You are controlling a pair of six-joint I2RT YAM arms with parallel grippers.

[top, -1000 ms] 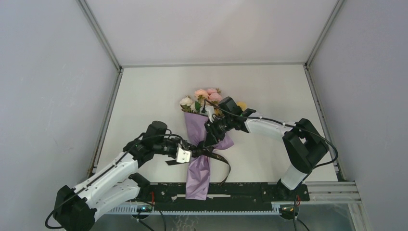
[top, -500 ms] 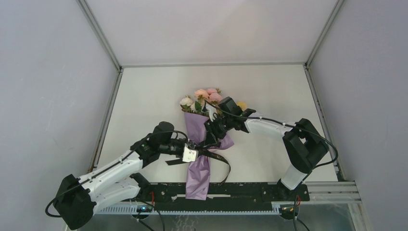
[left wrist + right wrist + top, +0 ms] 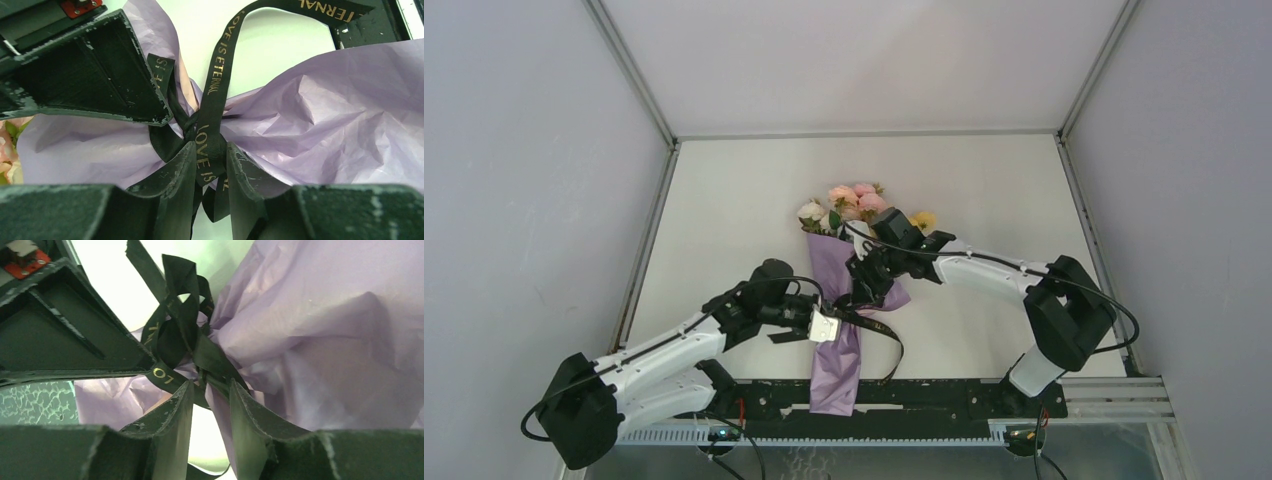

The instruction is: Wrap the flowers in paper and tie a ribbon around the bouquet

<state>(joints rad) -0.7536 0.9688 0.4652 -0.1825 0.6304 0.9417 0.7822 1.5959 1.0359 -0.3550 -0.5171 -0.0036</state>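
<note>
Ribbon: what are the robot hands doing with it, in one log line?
stage: tying ribbon | left gripper: closing on ribbon at knot | right gripper: jaws at knot, grip unclear | paper: cinched

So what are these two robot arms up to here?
They are finishing a bouquet. The flowers are wrapped in lilac paper, cinched by a black ribbon. The left gripper is closing on a ribbon strand at the knot; the right gripper reaches the knot from the opposite side.

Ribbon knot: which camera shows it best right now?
Left wrist: the ribbon knot sits centred, close, lettering readable. Right wrist shows tangled loops, partly shadowed. Top shows only a thin dark band across the paper.
</note>
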